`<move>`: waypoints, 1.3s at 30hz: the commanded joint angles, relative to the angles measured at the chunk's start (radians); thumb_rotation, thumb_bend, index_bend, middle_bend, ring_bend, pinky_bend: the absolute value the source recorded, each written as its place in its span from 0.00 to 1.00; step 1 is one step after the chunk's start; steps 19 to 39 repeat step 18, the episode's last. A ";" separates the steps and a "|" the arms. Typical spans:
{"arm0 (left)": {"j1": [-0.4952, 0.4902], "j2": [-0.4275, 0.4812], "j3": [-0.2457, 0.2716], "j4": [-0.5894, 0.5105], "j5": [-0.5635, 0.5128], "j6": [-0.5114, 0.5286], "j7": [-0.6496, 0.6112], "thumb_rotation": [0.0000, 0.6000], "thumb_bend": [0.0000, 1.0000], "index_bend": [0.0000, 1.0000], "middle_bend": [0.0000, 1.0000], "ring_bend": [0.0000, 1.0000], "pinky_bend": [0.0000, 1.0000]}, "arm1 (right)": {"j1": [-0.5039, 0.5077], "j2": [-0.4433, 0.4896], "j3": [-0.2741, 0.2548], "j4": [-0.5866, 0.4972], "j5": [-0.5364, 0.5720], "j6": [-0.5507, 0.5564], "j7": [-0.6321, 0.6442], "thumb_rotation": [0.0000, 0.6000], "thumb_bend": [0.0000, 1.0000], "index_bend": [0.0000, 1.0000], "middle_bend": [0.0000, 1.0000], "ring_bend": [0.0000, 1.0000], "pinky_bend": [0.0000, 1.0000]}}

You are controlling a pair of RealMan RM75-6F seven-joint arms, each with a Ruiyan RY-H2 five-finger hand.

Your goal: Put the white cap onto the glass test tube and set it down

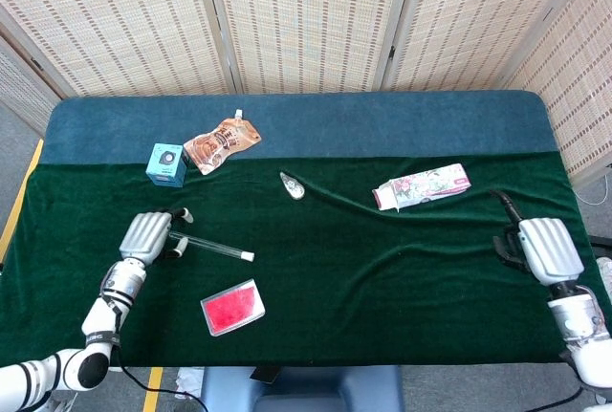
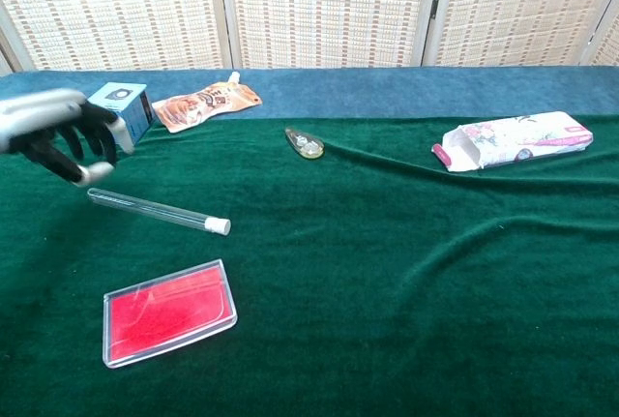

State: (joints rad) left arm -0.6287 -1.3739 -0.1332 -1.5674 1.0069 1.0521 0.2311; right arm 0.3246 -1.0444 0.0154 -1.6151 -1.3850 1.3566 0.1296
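While blur softens the left hand [image 2: 60, 136], its spread fingers hold nothing above the capped test tube [image 2: 160, 211].

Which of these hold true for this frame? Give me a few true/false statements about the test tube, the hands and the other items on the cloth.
1. The capped test tube lies on the green cloth. True.
2. The left hand grips the tube. False: it is off the tube, holding nothing.
3. The red case lies on top of the tube. False: it lies apart, nearer the camera.
4. The right hand holds nothing. True.
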 commanded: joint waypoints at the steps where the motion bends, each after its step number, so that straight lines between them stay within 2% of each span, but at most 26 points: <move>1: 0.095 0.086 0.018 -0.073 0.122 0.164 -0.031 1.00 0.46 0.36 0.38 0.27 0.28 | -0.059 0.030 -0.016 -0.002 -0.035 0.070 0.015 1.00 0.53 0.18 0.52 0.58 0.56; 2: 0.126 0.106 0.030 -0.087 0.156 0.213 -0.038 1.00 0.46 0.36 0.37 0.26 0.27 | -0.081 0.030 -0.018 0.004 -0.046 0.102 0.023 1.00 0.53 0.19 0.46 0.51 0.49; 5: 0.199 0.150 0.064 -0.113 0.232 0.322 -0.051 1.00 0.46 0.36 0.36 0.25 0.23 | -0.134 0.020 -0.028 0.027 -0.070 0.175 0.004 1.00 0.53 0.16 0.25 0.25 0.16; 8: 0.268 0.177 0.095 -0.132 0.309 0.429 -0.058 1.00 0.46 0.35 0.36 0.22 0.21 | -0.182 0.008 -0.042 0.024 -0.078 0.218 -0.031 1.00 0.53 0.04 0.10 0.08 0.01; 11: 0.330 0.183 0.128 -0.138 0.372 0.511 -0.060 1.00 0.46 0.35 0.35 0.21 0.17 | -0.224 -0.005 -0.054 0.013 -0.085 0.249 -0.043 1.00 0.53 0.00 0.03 0.01 0.00; 14: 0.375 0.186 0.155 -0.149 0.410 0.551 -0.057 1.00 0.46 0.35 0.34 0.20 0.15 | -0.255 -0.012 -0.065 0.013 -0.090 0.260 -0.026 1.00 0.53 0.00 0.02 0.00 0.00; 18: 0.411 0.194 0.178 -0.172 0.420 0.552 -0.032 1.00 0.46 0.35 0.33 0.19 0.14 | -0.278 -0.013 -0.066 0.023 -0.088 0.257 0.000 1.00 0.53 0.00 0.02 0.00 0.00; 39: 0.411 0.194 0.178 -0.172 0.420 0.552 -0.032 1.00 0.46 0.35 0.33 0.19 0.14 | -0.278 -0.013 -0.066 0.023 -0.088 0.257 0.000 1.00 0.53 0.00 0.02 0.00 0.00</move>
